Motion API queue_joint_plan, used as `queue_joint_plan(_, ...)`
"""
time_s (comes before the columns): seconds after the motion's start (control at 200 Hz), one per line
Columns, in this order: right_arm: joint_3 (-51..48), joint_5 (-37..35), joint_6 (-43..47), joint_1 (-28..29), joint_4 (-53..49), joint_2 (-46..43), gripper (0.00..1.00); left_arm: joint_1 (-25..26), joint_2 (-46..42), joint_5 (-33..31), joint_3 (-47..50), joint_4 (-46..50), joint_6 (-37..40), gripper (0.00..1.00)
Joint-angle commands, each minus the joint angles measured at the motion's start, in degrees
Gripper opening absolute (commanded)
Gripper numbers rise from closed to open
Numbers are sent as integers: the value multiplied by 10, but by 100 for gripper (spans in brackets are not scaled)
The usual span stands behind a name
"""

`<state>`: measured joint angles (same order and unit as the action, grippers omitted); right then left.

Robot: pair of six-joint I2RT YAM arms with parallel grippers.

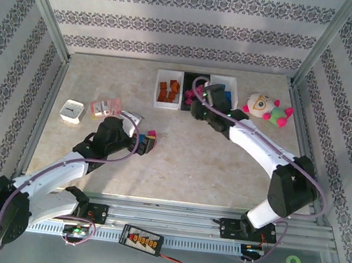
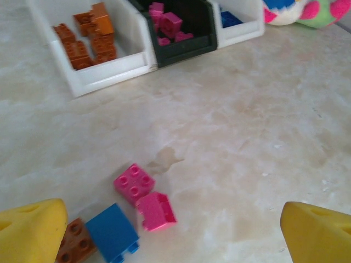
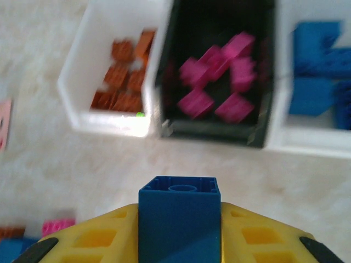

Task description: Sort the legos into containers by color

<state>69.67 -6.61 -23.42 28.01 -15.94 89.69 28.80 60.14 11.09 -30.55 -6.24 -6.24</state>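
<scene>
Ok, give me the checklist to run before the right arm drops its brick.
1. Right end effector shut on the blue brick: ok.
2. Right-hand white bin holds only blue pieces: ok.
3. Held brick above that bin: not ok; it sits short of the row, facing the black bin.
4. Left end effector open and away from the bins: ok.
5. Sorting finished: not ok; loose bricks in pink, blue and brown lie on the table.

Three bins [image 1: 166,105]; two arms [image 1: 62,170]; one plush toy [image 1: 262,107].
</scene>
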Motion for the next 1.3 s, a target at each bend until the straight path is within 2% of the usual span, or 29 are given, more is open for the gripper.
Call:
queue_joint_plan(0.0,11,-14,15,-48,23,13,33,18,25,29,-30,-81,2,99)
queue_joint_plan(0.3,144,0,36,-130,38,164,33,38,78,52,-64,-112,3,99)
queue_joint_plan(0.565,220,38,-13,-168,8,261,35,41,79,26,-65,-97,1,99)
queue_joint_plan(0.68,224,43,-21,-172,5,273,40,41,75,4,-71,-67,-7,99)
queue_joint_plan(0.834,207,44,-14,-170,9,239,64,41,79,-80,-86,4,-56,99)
queue_joint_plan(0.924,179,43,-1,-168,19,200,72,41,84,-115,-102,60,-96,99)
queue_joint_plan(1.159,67,60,54,-137,42,72,79,40,119,-171,-146,192,-196,100)
queue_joint_plan(1.299,-19,73,81,-104,52,-14,80,40,157,-189,-173,255,-257,95)
